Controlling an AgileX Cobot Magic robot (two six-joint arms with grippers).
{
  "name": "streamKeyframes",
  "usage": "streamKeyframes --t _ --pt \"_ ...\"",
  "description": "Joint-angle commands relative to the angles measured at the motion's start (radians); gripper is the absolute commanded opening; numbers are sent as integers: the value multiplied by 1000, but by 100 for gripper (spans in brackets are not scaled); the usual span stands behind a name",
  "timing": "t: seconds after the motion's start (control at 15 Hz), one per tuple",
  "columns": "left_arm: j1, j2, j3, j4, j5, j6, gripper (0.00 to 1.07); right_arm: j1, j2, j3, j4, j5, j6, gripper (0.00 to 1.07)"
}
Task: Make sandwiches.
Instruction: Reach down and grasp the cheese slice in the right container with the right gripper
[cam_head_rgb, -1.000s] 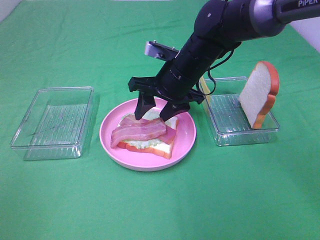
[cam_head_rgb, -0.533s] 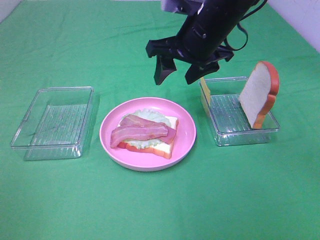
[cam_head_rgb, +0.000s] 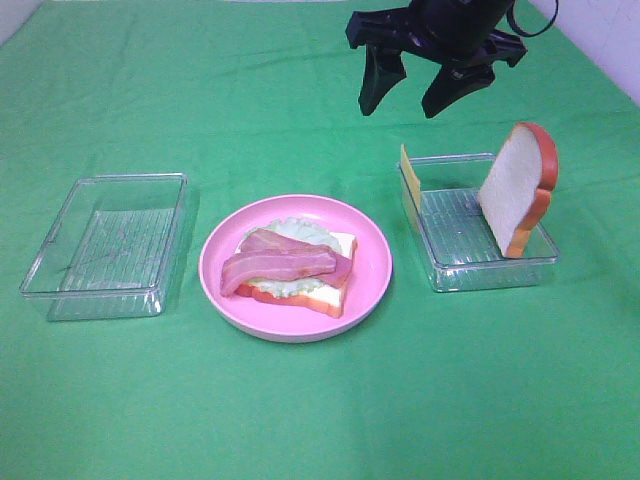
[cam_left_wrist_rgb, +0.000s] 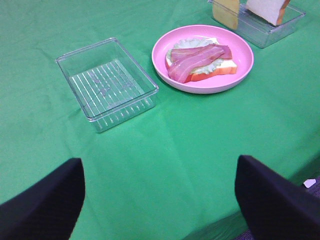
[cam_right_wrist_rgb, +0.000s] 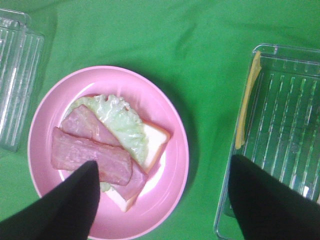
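1. Although no top slice covers it yet, the sandwich (cam_head_rgb: 295, 270) lies near the middle of the pink plate (cam_head_rgb: 372, 240). It has a white, orange-crusted bread slice (cam_head_rgb: 330, 297) at the bottom, pale green lettuce (cam_head_rgb: 298, 229) over that, and reddish bacon strips (cam_head_rgb: 285, 262) laid across the lettuce
2. That plate rests on the green-covered worktop (cam_head_rgb: 300, 420), between two clear plastic trays and apart from both
3. Inside the right tray (cam_head_rgb: 490, 277), a yellow cheese slice (cam_head_rgb: 408, 180) stands on edge against the wall nearest the plate. A second bread slice (cam_head_rgb: 515, 190) leans upright at the tray's other end
4. On the plate's other side, the left tray (cam_head_rgb: 100, 300) sits flat on the cloth
5. High above the worktop hangs the right hand (cam_head_rgb: 400, 108), beyond the gap between plate and right tray as the high camera sees it. Its dark fingers are spread apart with nothing between them, and its wrist view looks straight down on the plate and the cheese end of the tray
6. Out of the high camera's sight, the left hand (cam_left_wrist_rgb: 160, 210) shows only in its own wrist view. Its two fingers (cam_left_wrist_rgb: 42, 200) stand wide apart and grip nothing — plate and left tray both lie well away from them
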Motion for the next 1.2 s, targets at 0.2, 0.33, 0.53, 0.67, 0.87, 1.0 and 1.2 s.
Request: streamKeyframes --t 0.2,0.33,0.53,0.67,0.87,1.0,1.2 --pt "-2 -21 3 -8 -10 -1 78 -4 167 -117 -84 60 49 68" --pt "-2 -21 3 -8 -10 -1 78 -4 229 -131 -135 53 72 68" --pt "-2 -21 3 -8 -10 -1 78 -4 276 -131 -210 32 112 67" --pt "-2 -21 3 -8 -10 -1 78 -4 298 -131 -229 -12 120 56" --pt "-2 -21 3 -8 -10 -1 78 -4 320 -131 -230 -26 119 46" --pt "-2 -21 3 -8 -10 -1 78 -4 320 -131 -238 -27 119 28" --pt "-2 -21 3 -8 -10 -1 78 -4 317 -131 -254 -22 119 0"
